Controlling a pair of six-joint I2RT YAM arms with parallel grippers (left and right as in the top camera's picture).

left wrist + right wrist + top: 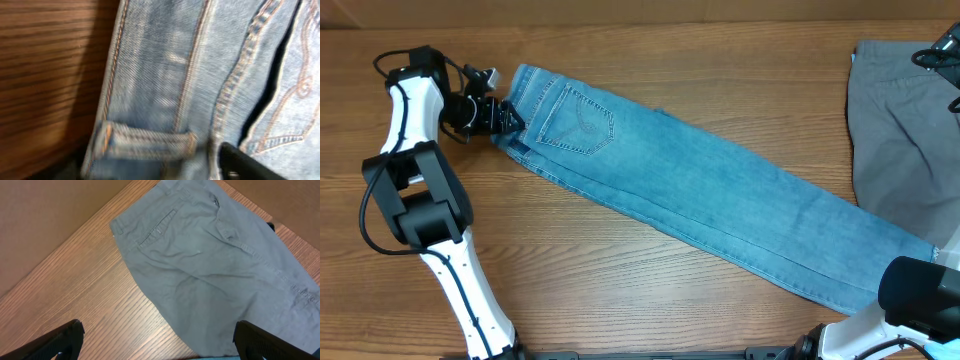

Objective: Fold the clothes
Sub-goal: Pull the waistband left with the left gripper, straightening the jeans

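The left hand [498, 117] is at the waistband of the jeans [700, 190], near the far-left corner of the bench [620, 300]. Its wrist view shows a belt loop [145, 142] and one dark finger, and the hand is not clenched. From the waistband the jeans' long axis runs diagonally toward the near-right corner, so a fold would likely carry the waistband along that line. The grey trousers [895, 130] lie at the far-right corner, beneath the right hand [157, 326], whose fingers are spread wide, released.
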